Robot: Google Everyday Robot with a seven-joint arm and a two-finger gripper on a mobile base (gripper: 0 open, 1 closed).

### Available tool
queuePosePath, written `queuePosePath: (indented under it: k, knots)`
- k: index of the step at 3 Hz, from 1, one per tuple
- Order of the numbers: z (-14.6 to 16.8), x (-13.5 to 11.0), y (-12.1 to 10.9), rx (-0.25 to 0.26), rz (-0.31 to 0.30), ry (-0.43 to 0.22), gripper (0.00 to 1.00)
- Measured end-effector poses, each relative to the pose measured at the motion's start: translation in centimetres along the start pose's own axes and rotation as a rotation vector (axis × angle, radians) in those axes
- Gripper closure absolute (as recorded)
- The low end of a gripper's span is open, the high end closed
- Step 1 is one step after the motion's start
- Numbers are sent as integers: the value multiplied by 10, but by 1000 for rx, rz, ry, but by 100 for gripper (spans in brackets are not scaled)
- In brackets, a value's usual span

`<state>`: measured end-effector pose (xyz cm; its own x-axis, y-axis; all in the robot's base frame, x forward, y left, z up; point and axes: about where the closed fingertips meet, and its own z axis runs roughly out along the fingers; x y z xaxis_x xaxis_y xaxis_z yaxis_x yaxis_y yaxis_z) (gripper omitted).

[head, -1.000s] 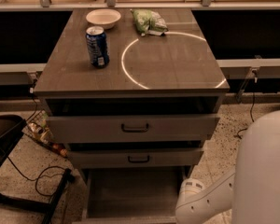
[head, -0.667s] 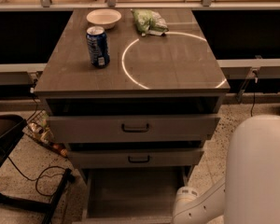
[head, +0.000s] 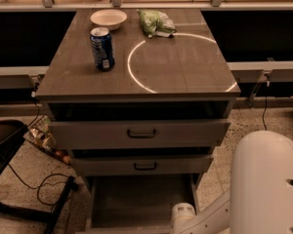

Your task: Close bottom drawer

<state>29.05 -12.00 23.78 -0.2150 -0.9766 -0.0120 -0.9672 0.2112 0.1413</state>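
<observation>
Bottom drawer (head: 136, 204) juts open, arm (head: 185, 217) crowding its front right; claw out of view

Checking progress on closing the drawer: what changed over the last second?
The robot's white arm shifted left, over the open bottom drawer. The gripper is out of view, apparently past the bottom edge. The bottom drawer stayed open; can, bowl and green bag unchanged.

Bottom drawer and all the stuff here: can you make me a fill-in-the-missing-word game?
1. The bottom drawer is wide ____.
2. The cabinet has ____ drawers.
3. On top, the blue can stands near a white ____.
4. The pincer is out of view, past the picture's bottom edge, at the end of the ____ arm.
Missing words: open, three, bowl, white.
</observation>
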Motion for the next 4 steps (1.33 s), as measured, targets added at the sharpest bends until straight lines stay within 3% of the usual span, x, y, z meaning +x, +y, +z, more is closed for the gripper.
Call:
queuePosePath:
  k: [1,4]
  knots:
    - [36,-18,-7,22,5,20,100]
    - [100,-59,-27,19,3,70,100]
